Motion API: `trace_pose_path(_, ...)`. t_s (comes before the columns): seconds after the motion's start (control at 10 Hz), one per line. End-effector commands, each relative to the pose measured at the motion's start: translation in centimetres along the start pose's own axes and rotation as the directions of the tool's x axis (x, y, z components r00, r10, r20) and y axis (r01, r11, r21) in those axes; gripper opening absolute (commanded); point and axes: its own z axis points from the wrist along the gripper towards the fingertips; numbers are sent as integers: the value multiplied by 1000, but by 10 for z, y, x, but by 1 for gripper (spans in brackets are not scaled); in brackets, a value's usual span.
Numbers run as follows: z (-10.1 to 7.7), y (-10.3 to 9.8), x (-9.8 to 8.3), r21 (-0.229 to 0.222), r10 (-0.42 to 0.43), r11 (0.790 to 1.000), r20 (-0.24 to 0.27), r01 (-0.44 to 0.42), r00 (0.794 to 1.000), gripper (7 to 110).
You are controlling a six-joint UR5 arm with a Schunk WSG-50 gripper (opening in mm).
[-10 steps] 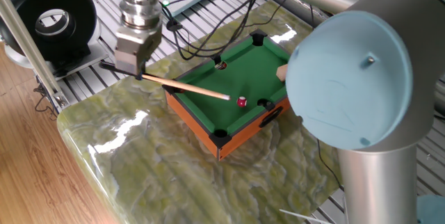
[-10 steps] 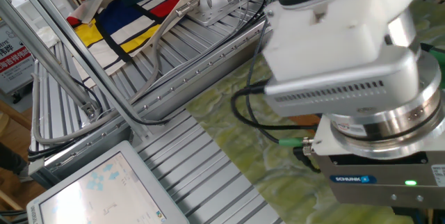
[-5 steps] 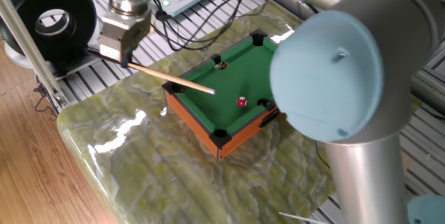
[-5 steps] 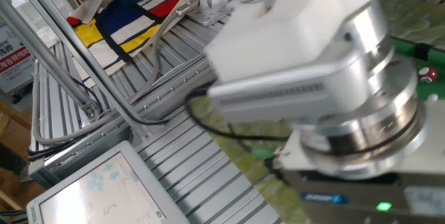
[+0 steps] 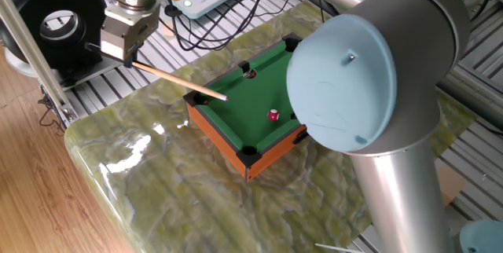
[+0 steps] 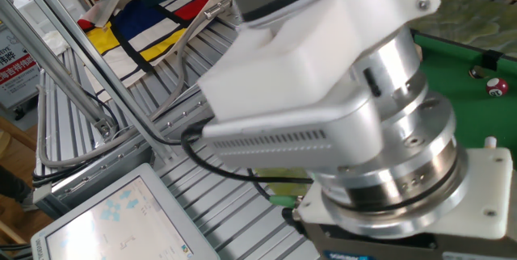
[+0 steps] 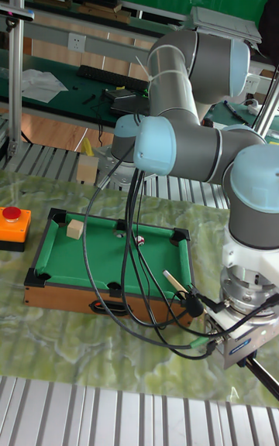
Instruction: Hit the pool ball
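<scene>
The pool ball [image 5: 273,115] sits on the green felt near the right-hand side pocket of the small pool table [image 5: 236,139]. The cue stick [image 5: 177,82], clamped between the fingers of the gripper [image 5: 119,49], is angled down over the left rail so its tip lines up toward the ball, though well apart from it. A tan cube [image 7: 74,228] at the table's far end and a red button box [image 7: 13,228] beside it lie outside that line, as I judge it.

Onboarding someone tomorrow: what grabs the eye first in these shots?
The small green pool table on the marbled tabletop, with the tiny dark-red pool ball near its near-right rail. The gripper holds a wooden cue stick slanting over the felt, tip apart from the ball. The arm's pale-blue joint cap fills the foreground.
</scene>
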Motion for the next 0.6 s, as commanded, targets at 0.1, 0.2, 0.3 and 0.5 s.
trace_pose_path(0.1, -1, -8, 2, 21, 20, 1000, -20, -19, 1000, 7)
trace_pose_path(0.2, -1, -9, 5, 25, 19, 1000, -32, -19, 999, 7)
trace_pose_path(0.3, -1, -9, 5, 24, 20, 1000, -34, -19, 999, 7)
trace_pose_path(0.5, -1, -8, 4, 18, 18, 1000, -28, -18, 999, 7)
